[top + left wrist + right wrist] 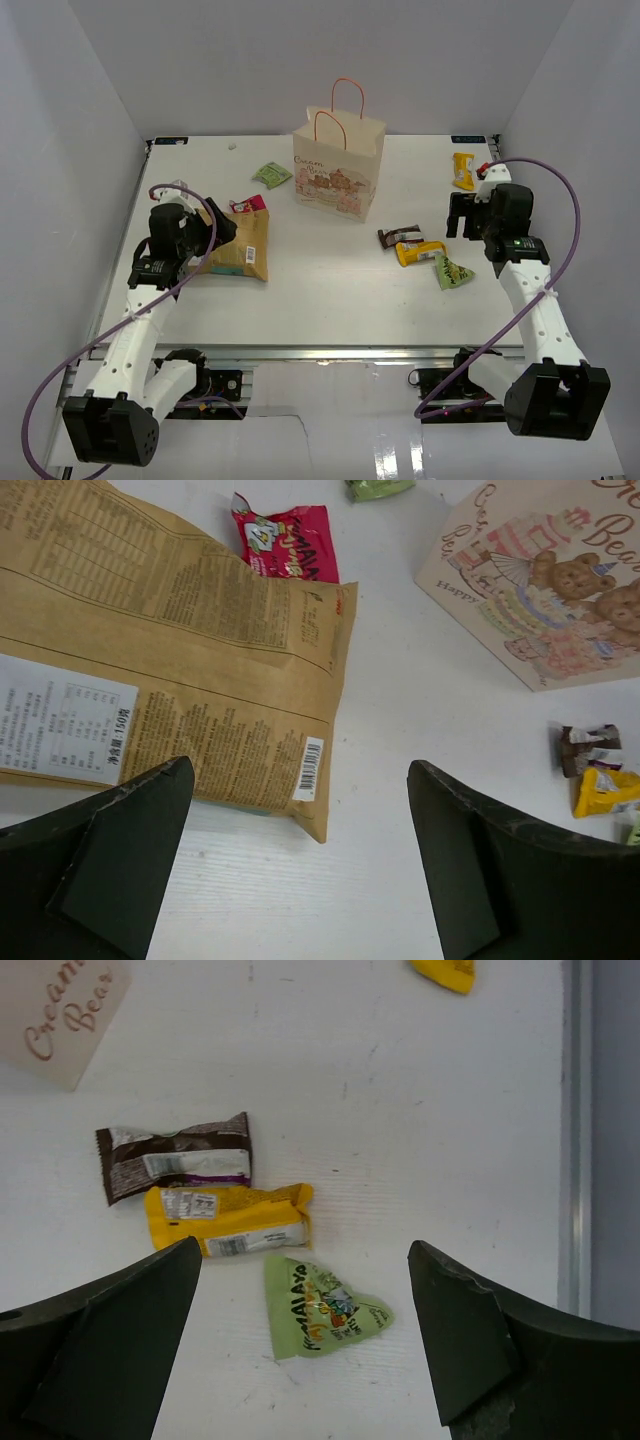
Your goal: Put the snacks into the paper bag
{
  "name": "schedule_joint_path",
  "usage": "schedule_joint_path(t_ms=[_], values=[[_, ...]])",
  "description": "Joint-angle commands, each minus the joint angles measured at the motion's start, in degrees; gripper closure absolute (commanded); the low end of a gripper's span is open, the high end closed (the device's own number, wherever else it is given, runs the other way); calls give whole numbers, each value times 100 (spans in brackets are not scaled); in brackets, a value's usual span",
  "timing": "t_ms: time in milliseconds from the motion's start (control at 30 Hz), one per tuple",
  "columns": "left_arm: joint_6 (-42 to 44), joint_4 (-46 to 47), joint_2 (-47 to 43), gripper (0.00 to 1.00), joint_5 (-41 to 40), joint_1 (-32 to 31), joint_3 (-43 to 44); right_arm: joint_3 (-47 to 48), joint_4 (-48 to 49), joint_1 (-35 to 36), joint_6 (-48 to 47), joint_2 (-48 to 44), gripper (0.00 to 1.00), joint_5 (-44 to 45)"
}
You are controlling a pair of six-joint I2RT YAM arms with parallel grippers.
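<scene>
A white table (320, 300) stands boxed in by plain pale-grey walls (60, 150). One cream paper bag (338, 175), printed with teddy bears, stands upright at twelve o'clock from the table's middle. Seven snacks lie outside it:

- One tan-yellow bag (240, 252) lies at nine o'clock.
- One magenta packet (250, 205) touches its far edge.
- Two are green: a flat green packet (271, 176) at eleven and a triangular green packet (453, 271) at four.
- Two are yellow: a near yellow pouch (420, 251) at three and a far yellow pouch (463, 170) at two.
- One dark brown bar wrapper (400, 236) lies just beside the near pouch.

The left claw (300, 768) is spread wide over the tan-yellow bag's corner and holds nothing; whether it touches is hard to judge. The right claw (305, 1245) is spread wide above the right-hand cluster, empty.
</scene>
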Motion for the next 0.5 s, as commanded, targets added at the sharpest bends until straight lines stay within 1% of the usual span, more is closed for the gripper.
schedule_joint_path(t_ms=[0, 33, 100, 133, 167, 200, 233, 267, 300, 367, 433, 467], values=[[490, -455, 232, 2, -538, 25, 516, 492, -206, 0, -604, 22, 10, -1268], [561, -595, 303, 2, -836, 25, 682, 563, -276, 0, -868, 48, 10, -1958], [833, -684, 496, 2, -1066, 17, 798, 686, -732, 0, -1588, 127, 10, -2813], [948, -710, 558, 2, -1172, 16, 842, 818, -986, 9, -2453, 223, 10, -3696], [1088, -702, 671, 2, -1138, 16, 921, 871, -1250, 18, -2906, 285, 10, -4097], [1472, -676, 725, 2, -1094, 25, 956, 924, -1801, 35, -3337, 355, 10, -4362], [1641, -615, 804, 2, -1076, 17, 1000, 1090, -2041, 88, -3811, 556, 10, -4530], [1808, -579, 987, 3, -1068, 16, 1105, 1196, -2513, 123, -4076, 663, 10, -4618], [2141, -561, 1102, 4, -1076, 25, 1184, 1293, -2649, 123, -4271, 777, 10, -4689], [2275, -535, 1417, 2, -1146, 77, 1403, 1451, -2720, 123, -4202, 1085, 10, -4689], [2346, -474, 1647, 2, -928, 200, 1519, 1583, -3027, 123, -4342, 1391, 10, -4855], [2346, -465, 1883, 2, -648, 349, 1641, 1662, -3071, 123, -4386, 1463, 10, -4909]])
